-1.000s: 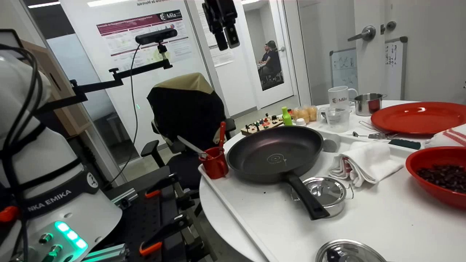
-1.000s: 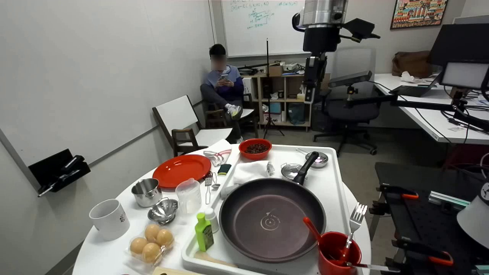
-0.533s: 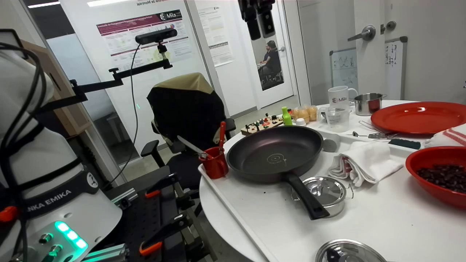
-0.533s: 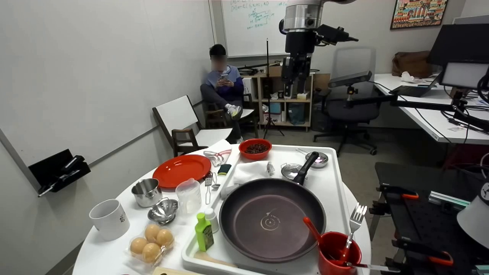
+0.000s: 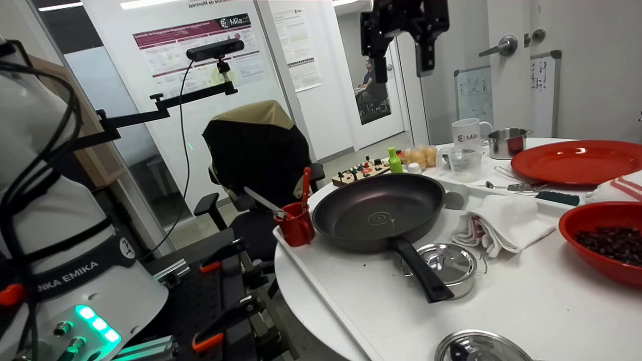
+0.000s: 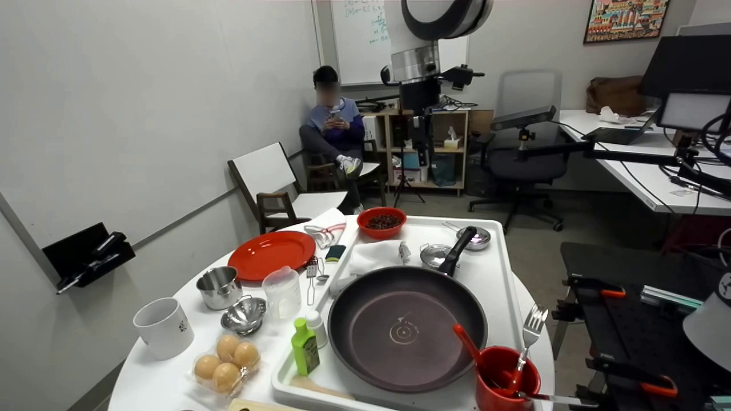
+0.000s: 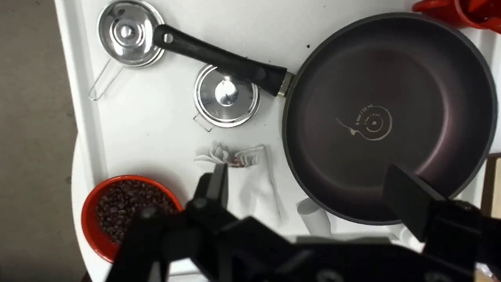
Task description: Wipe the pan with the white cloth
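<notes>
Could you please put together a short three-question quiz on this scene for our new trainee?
1. Short answer: what lies in the red bowl?
2. True or false: the white cloth lies beside the pan, not in it.
3. Multiple choice: the jaws are (a) shut and empty, (b) shut on the white cloth, (c) open and empty.

Key: 1. dark beans; 2. true; 3. c.

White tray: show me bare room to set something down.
One patch lies between the red bowl, white cloth and lidded pots; another, speck aside, between the pan handle and tray rim. Crowded: opposite the handle, where red cup and green bottle flank the pan.
</notes>
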